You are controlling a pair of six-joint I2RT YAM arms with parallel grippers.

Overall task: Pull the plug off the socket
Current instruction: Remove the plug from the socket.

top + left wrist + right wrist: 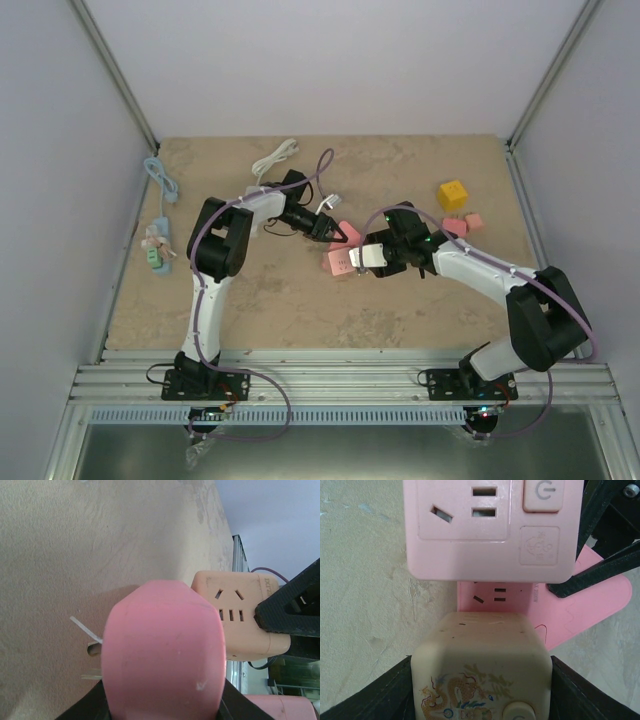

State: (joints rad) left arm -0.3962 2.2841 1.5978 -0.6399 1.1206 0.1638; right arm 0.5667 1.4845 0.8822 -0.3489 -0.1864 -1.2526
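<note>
The left end effector (333,231) is clamped on the pink plug cube (162,650), its dark fingers pinching the rounded body from both sides. That leaves the outlet face and power button clear, turned toward the right wrist camera. The right end effector (368,256) grips the cream socket cube (482,655) in the same way, across its flanks, so that the slotted face toward the other arm is unobstructed. One arm on each part makes sense for this job: one anchors the socket while the other draws the plug straight away from it. Both parts sit near the middle of the surface (280,300), raised a little above it and just beside each other. The cream cube's visible slots are empty, so the pair looks already parted. Whether they touch anywhere I cannot tell. A second pink slotted piece (495,592) lies on the surface below them, gripped by neither arm.
</note>
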